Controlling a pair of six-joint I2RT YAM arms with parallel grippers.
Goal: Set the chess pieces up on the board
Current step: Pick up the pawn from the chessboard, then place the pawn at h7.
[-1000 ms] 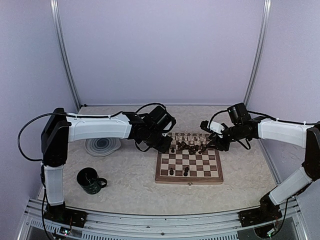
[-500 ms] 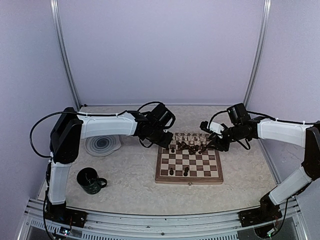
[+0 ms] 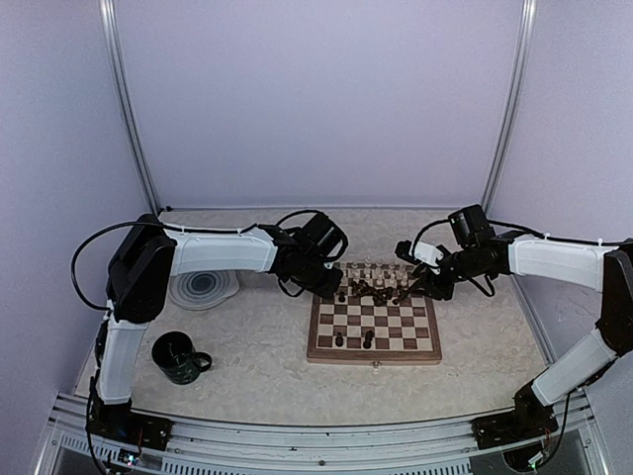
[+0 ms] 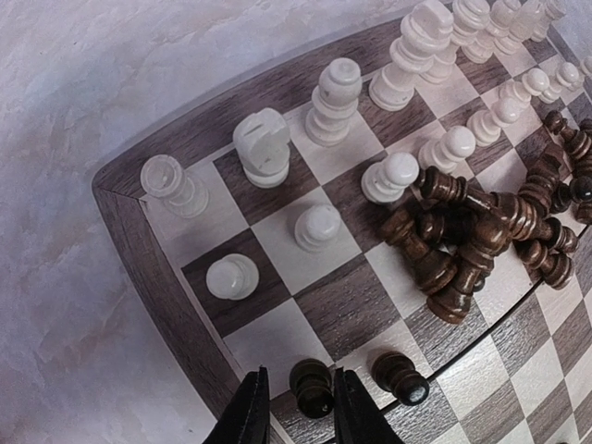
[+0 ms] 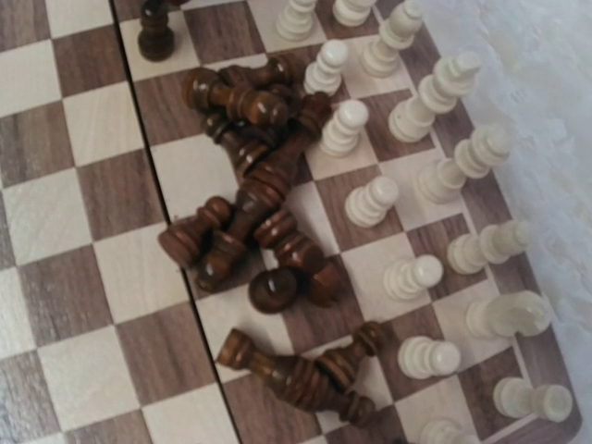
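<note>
My left gripper (image 4: pixel 302 390) is low over the far-left part of the board (image 4: pixel 153 264). Its fingers (image 4: pixel 252 412) straddle one upright dark pawn (image 4: pixel 313 387). One finger looks to be against the pawn and the other shows a sliver of gap, so I cannot tell whether I am pinching it.

Just beside it, on the next square, stands a second dark pawn (image 4: pixel 400 377). Farther out the cream pieces stand upright. Three cream pawns (image 4: pixel 316 227) run in a loose diagonal, and behind them along the edge row are a rook (image 4: pixel 171 183), a knight (image 4: pixel 262 143) and a bishop (image 4: pixel 333 97), with more cream men trailing off towards the corner.

Right of those lies a heap of dark pieces (image 4: pixel 472 240), toppled across one another in the middle of the board.

My right gripper (image 3: pixel 411 287) hangs over the far right of the board with its jaws part open and nothing between them. Its wrist view looks straight down on that same dark heap (image 5: pixel 259 203), with the cream ranks (image 5: pixel 435 102) beside it.

The board sits flat on the marbled worktop (image 3: pixel 257 346). A dark mug (image 3: pixel 180 357) and a grey swirl plate (image 3: pixel 203 289) are well off to my left.
</note>
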